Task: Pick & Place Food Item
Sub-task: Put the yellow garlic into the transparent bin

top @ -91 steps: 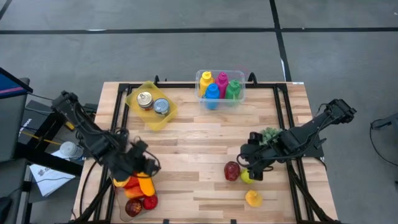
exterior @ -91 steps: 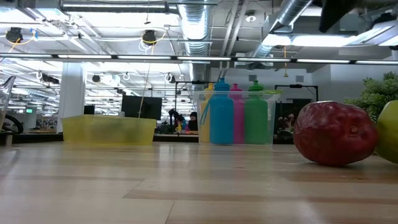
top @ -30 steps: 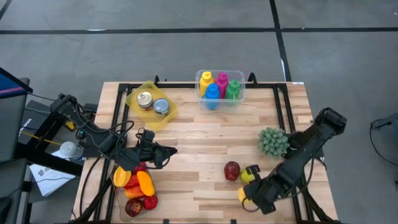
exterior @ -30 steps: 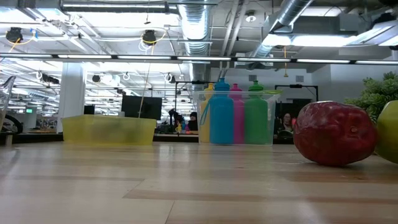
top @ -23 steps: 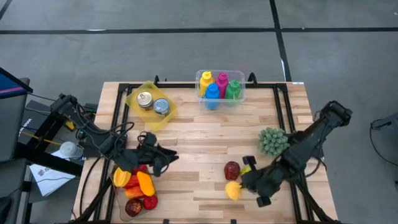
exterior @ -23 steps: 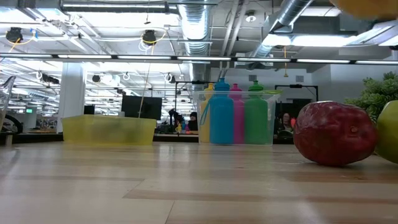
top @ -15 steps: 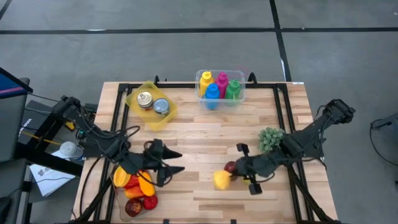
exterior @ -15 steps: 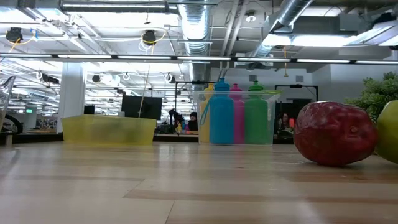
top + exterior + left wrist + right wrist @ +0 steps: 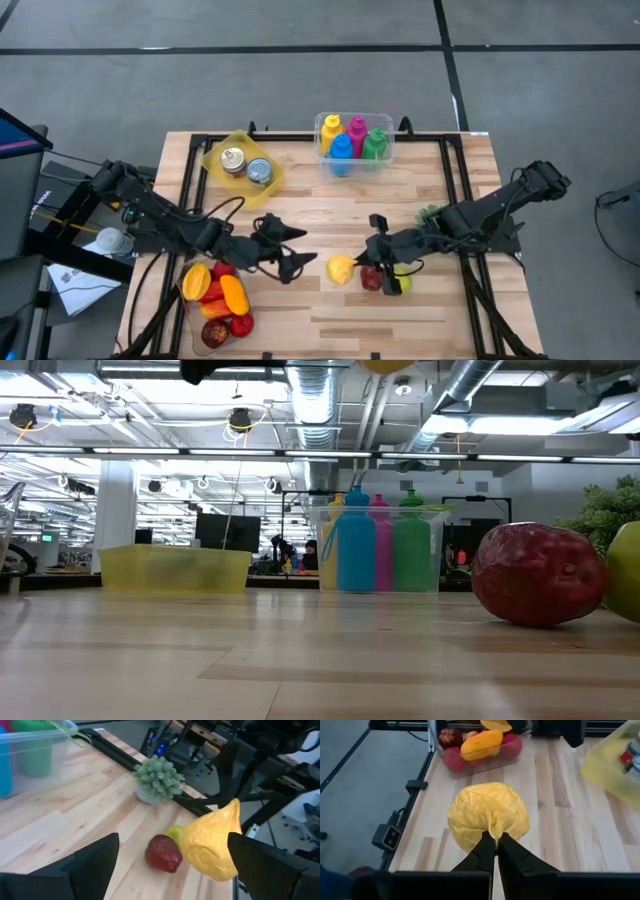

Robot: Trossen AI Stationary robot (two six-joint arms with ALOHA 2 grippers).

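A wrinkled yellow fruit with a pointed end hangs above the middle of the table, with my right gripper shut on it. My left gripper stands open just left of the fruit, its fingers pointing at it without touching. In the left wrist view the yellow fruit floats ahead of my left gripper, close to one finger. A red fruit and a green-yellow fruit lie on the table under my right arm. My right gripper pinches the yellow fruit's pointed end between its two fingertips. The fingers come from the table's right, slanting downward. The fruit sits beyond the fingertips, lifted clear of the table.
A clear container of red, orange and yellow fruits stands at the near left. A yellow tray with two cans is at the far left, and a clear bin of coloured bottles at the far middle. A small green plant stands partly under my right arm.
My right gripper has lifted the yellow fruit from near the table's front right and carried it up and toward the table's left, to the middle. My left gripper has moved toward the table's right, rolled, and opened wide.
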